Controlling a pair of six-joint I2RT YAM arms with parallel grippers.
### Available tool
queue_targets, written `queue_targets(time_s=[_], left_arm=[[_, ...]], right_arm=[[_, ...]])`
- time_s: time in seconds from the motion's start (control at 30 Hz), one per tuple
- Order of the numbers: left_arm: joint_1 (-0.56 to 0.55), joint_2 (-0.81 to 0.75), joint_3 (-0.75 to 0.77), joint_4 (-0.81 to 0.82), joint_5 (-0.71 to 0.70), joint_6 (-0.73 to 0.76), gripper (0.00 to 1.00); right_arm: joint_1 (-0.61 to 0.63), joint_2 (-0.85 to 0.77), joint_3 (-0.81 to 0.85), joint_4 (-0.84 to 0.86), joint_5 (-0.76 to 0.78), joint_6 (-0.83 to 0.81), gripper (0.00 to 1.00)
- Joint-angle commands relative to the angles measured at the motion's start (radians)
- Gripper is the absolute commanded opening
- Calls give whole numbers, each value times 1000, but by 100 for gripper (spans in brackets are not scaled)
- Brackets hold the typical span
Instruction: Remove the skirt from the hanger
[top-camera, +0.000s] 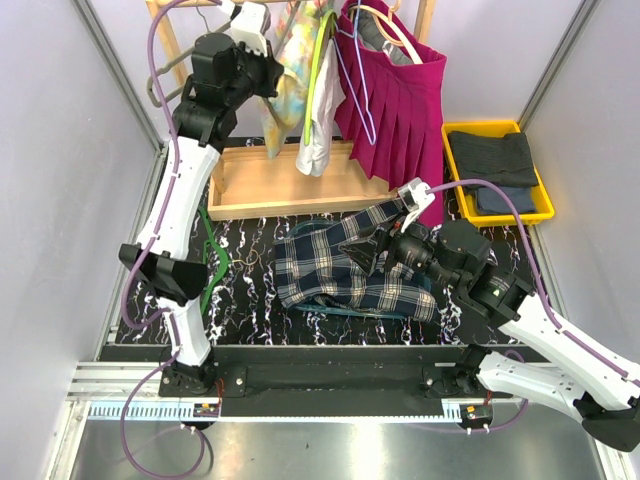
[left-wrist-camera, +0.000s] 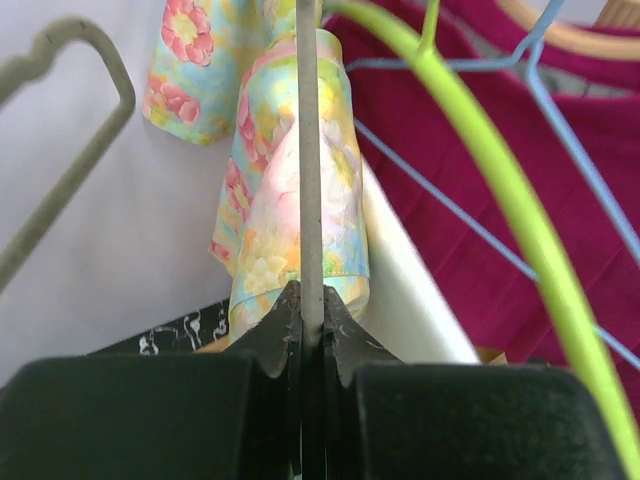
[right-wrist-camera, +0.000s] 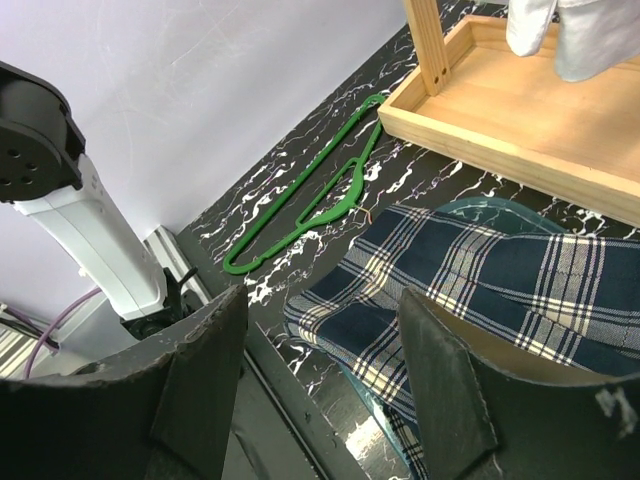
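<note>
Two tools: left tool (left-wrist-camera: 312, 325) clamps a floral cloth at the far wooden rack (top-camera: 270, 190); right tool (right-wrist-camera: 320, 330), fingers apart, hangs over the crumpled plaid skirt (top-camera: 340, 265) on the marbled tabletop (top-camera: 250, 290).

A green hanger (right-wrist-camera: 350, 172) lies flat on the marbled table (top-camera: 250, 255); 1 yellow bin (top-camera: 497, 127) holds dark folded clothes (top-camera: 492, 160).

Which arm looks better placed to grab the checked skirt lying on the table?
Right. The right tool hangs open over the checked skirt; the left tool is away at the rack, shut on a floral cloth.
</note>
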Motion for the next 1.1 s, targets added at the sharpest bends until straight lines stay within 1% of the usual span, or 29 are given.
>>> queue_targets(time_s=[0.0, 0.07, 0.1, 0.17, 0.2, 0.27, 0.3, 0.37, 0.4, 0.47, 0.5, 0.53, 0.6, 0.7, 0.83, 0.87, 0.93, 0.97, 1.0, 1.07], left_arm=[[-1, -126, 93, 272, -37, -12, 0], [-1, -161, 61, 247, -41, -2, 0], [-1, -181, -4, 227, -49, 5, 0], [-1, -274, -107, 226, -55, 49, 0], [-1, -348, -219, 223, -61, 72, 0], [-1, -420, -313, 198, -69, 133, 0], [-1, -483, -388, 151, -90, 150, 0], [-1, -541, -459, 94, -112, 195, 0], [-1, -605, -536, 53, -119, 215, 0], [-1, -670, -614, 26, -138, 256, 0], [-1, -730, -667, -6, -139, 268, 0], [-1, -756, -686, -23, -141, 293, 0], [-1, -819, -712, -81, -142, 296, 0], [-1, -876, -708, -184, -142, 290, 0], [-1, -945, -711, -251, -135, 266, 0], [-1, -959, -700, -264, -127, 259, 0], [-1, -985, -678, -303, -115, 238, 0], [-1, -995, -649, -337, -98, 227, 0], [-1, -1002, -636, -354, -87, 216, 0], [-1, -1011, -594, -400, -52, 177, 0]], right_arm=[[7, -7, -2, 48, -21, 14, 69], [7, -8, 1, 48, -19, 14, 69], [7, -10, 4, 45, -15, 13, 69], [7, -17, 13, 34, -12, 7, 69], [7, -17, 16, 29, -7, 4, 69], [7, -17, 30, 22, 1, -3, 69], [7, -17, 35, 19, 1, -4, 70], [7, -13, 47, 20, 2, -6, 70], [7, -10, 52, 20, 1, -7, 71], [7, -2, 65, 22, 1, -7, 71], [7, -1, 70, 22, 1, -7, 71], [7, 4, 75, 20, 1, -9, 71], [7, 4, 81, 28, 1, -4, 72], [7, 15, 93, 35, -7, 7, 75], [8, 36, 108, 61, -30, 37, 78], [7, 41, 108, 75, -48, 66, 79], [7, 62, 96, 141, -82, 103, 80], [8, 73, 93, 158, -117, 147, 81], [7, 93, 89, 249, -130, 169, 82], [7, 113, 64, 337, -163, 241, 82]])
